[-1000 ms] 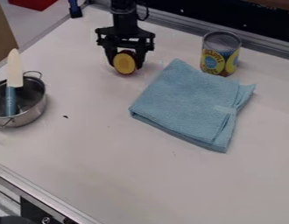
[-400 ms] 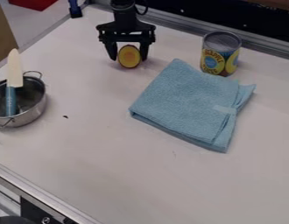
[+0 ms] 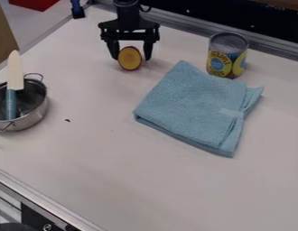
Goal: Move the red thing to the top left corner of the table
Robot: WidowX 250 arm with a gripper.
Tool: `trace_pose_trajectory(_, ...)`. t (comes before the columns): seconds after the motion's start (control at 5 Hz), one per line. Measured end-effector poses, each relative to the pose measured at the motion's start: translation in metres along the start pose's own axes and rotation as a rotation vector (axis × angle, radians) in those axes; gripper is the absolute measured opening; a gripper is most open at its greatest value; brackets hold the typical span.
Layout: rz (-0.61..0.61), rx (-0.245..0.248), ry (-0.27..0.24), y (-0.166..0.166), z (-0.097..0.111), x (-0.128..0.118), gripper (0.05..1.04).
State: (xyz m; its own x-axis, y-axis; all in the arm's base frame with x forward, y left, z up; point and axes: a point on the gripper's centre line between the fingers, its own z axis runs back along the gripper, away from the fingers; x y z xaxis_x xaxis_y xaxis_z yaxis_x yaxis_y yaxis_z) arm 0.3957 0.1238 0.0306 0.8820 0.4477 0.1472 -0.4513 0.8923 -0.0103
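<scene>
In the camera view, a small metal pot [image 3: 33,121] sits upright on the pale desk [image 3: 115,167] at 9 o'clock, with wire handles at about 1 and 7 o'clock on its rim. In it stands a knife-shaped utensil [image 3: 15,76], its blue handle down inside the pot and its cream blade rising past the rim towards 12 o'clock. A tin can [image 3: 227,56] with a yellow label stands upright between 1 and 2 o'clock; its contents cannot be made out.

The black gripper [image 3: 131,58] hangs down between 11 and 12 o'clock, its fingers [image 3: 149,50] well parted, one on each side of a red-rimmed oval piece [image 3: 129,58]. A narrow gap shows between the piece and the finger on its 3 o'clock side; the other finger is right at its 9 o'clock edge, and whether they touch cannot be told. The piece does not look clamped.

The piece turns its yellow oval face towards the camera, with its long axis close to the line from 12 to 6 o'clock.

A folded light-blue cloth [image 3: 188,108] lies flat towards 3 o'clock, its upper edge near the can's base.
</scene>
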Motion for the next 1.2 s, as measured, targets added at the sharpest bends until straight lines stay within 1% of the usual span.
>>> trace_pose_trajectory(0.2, -0.006, 0.002, 0.011, 0.001, 0.005, -0.003, 1.001)
trace_pose_trajectory(0.4, -0.03, -0.019, -0.005, 0.0, 0.023, -0.01, 1.001)
trace_pose_trajectory(0.8, -0.143, -0.093, 0.049, -0.006, 0.051, -0.049, 1.001)
trace_pose_trajectory(1.0, -0.273, -0.149, 0.025, -0.019, 0.06, -0.075, 1.001)
trace_pose_trajectory(1.2, -0.355, -0.192, 0.007, -0.03, 0.071, -0.092, 1.001)
